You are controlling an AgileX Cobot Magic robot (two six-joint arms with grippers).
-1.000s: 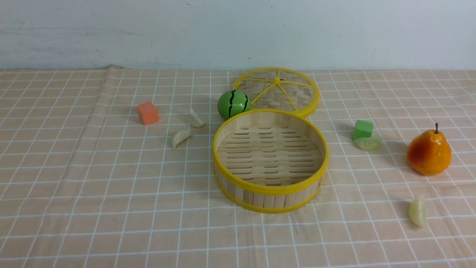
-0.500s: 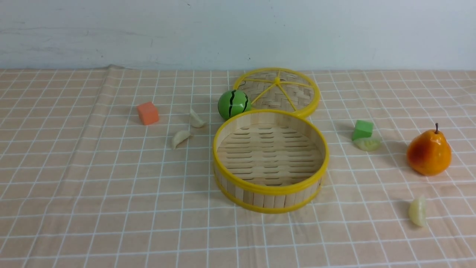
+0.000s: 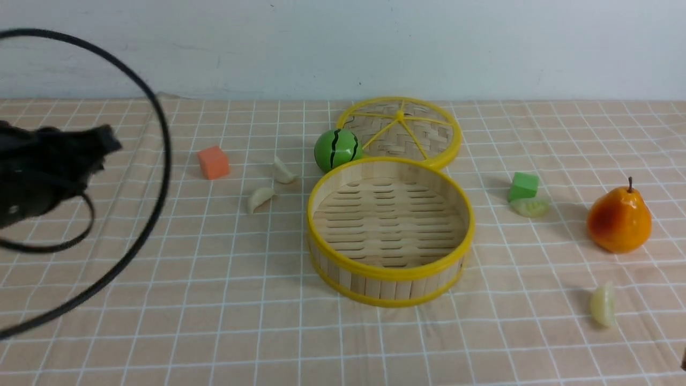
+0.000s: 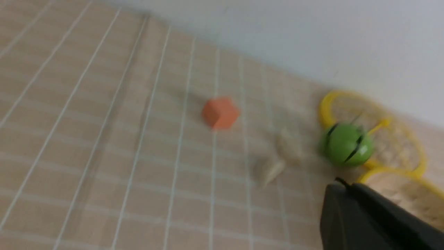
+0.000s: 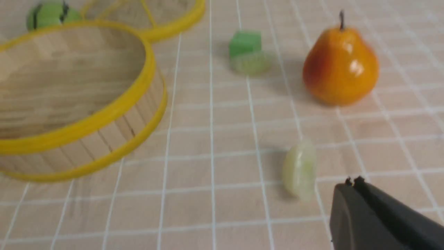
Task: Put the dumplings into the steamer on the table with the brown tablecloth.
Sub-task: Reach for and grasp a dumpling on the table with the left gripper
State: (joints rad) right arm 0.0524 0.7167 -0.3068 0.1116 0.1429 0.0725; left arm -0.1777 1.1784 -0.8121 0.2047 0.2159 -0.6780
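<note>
Left gripper point(image 4: 350, 205): a dark, blurred mass at the left edge of the front view, above the cloth. My wrist camera shows only one black finger, so I cannot tell how far the jaws stand apart.
Right gripper point(image 5: 353, 201): again one black finger is all I get, so I cannot tell its opening either.
Nearest to the right: the near green dumpling point(image 5: 300, 170) stands on edge, close to that finger. I judge it the closest pick for this arm.
Nearest to the left: the near cream dumpling point(image 3: 260, 199) and far cream dumpling point(image 3: 284, 171) lie close together but apart, between the orange cube point(image 3: 213, 162) and the steamer point(image 3: 388, 273).
Steamer: it sits open-topped mid-table on the brown tablecloth point(image 3: 161, 300) with a bare slatted floor. All four dumplings are outside it, so I judge the task not yet begun.
Far green dumpling point(image 3: 529, 207): it lies right against the green cube point(image 3: 523, 186), or just beside it. The cube would crowd a jaw on that side.
Around: the watermelon ball point(image 3: 336, 149) sits at the steamer's far left rim. The lid point(image 3: 423, 134) lies flat behind it. The pear point(image 3: 618, 218) stands to the right of both green dumplings.
In the way: a black cable loop point(image 3: 161, 161) crosses my front view and hides some cloth.
</note>
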